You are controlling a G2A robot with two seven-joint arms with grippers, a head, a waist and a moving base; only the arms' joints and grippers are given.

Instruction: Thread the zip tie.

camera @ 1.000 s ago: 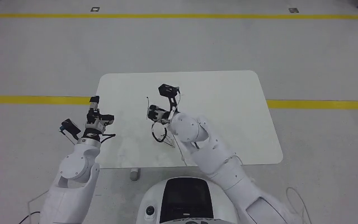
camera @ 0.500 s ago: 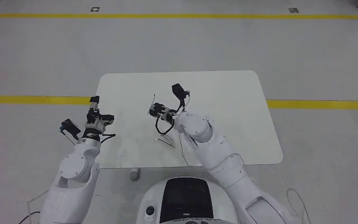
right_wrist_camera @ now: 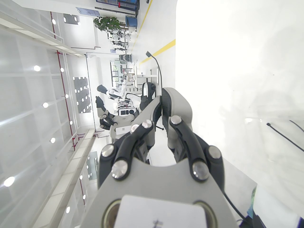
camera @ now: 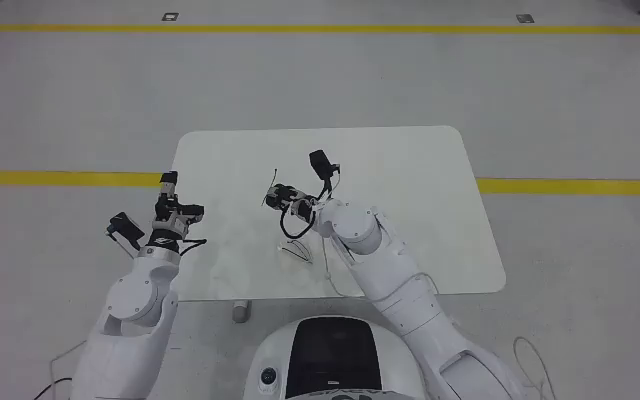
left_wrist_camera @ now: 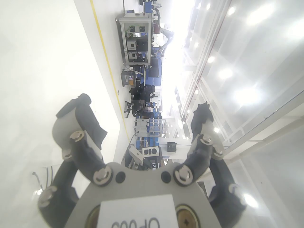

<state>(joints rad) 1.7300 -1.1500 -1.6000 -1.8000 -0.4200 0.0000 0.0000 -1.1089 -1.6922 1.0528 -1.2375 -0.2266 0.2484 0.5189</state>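
The thin black plastic zip tie [right_wrist_camera: 159, 72] has shifted slightly toward 1 o'clock with the right gripper [right_wrist_camera: 160, 96], which pinches it near the centre of the white rounded table [camera: 420, 180]. At the table's 9 o'clock edge, the left gripper [left_wrist_camera: 142, 103] is spread wide and holds nothing.

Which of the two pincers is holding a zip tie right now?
The right pincer: it is shut on a thin black zip tie that sticks out past its tips. The left pincer stands wide open, holding nothing.
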